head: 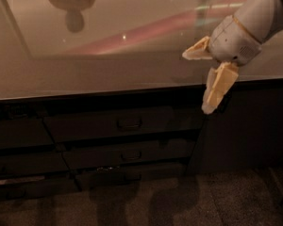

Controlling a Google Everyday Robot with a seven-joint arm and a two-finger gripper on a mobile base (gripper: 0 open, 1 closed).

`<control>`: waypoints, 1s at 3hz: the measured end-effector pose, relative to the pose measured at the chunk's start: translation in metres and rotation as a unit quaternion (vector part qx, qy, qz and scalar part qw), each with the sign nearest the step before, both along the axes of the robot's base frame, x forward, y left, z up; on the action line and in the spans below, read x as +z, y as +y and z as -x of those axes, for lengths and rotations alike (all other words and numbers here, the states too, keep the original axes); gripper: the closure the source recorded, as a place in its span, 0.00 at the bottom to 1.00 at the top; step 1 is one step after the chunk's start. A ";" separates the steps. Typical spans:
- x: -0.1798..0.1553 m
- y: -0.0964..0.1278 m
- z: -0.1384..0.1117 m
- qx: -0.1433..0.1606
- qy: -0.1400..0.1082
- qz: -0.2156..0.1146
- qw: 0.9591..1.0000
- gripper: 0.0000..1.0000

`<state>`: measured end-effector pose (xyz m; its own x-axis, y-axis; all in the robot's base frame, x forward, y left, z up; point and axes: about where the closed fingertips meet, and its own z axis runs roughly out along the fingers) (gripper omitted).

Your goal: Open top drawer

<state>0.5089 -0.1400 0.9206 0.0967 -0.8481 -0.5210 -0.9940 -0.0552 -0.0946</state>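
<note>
The top drawer (120,123) is a dark flat front under the counter edge, shut, with a small dark D-shaped pull (129,124) at its centre. My gripper (198,81) hangs from the white arm at the upper right, over the counter's front edge, above and to the right of the drawer. Its two cream fingers (218,87) are spread wide apart and hold nothing. One finger points left over the counter, the other points down in front of the cabinet.
A glossy brown counter top (108,55) spans the view. Two shorter dark drawers (125,155) sit below the top one. More dark fronts (19,135) stand at the left, a plain dark panel (245,131) at the right. Dark carpet (179,206) lies below.
</note>
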 end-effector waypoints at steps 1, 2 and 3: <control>-0.038 0.015 0.035 0.029 -0.002 -0.007 1.000 0.00; -0.038 0.015 0.035 0.029 -0.002 -0.007 1.000 0.00; -0.062 0.008 0.019 0.016 0.025 -0.006 1.000 0.00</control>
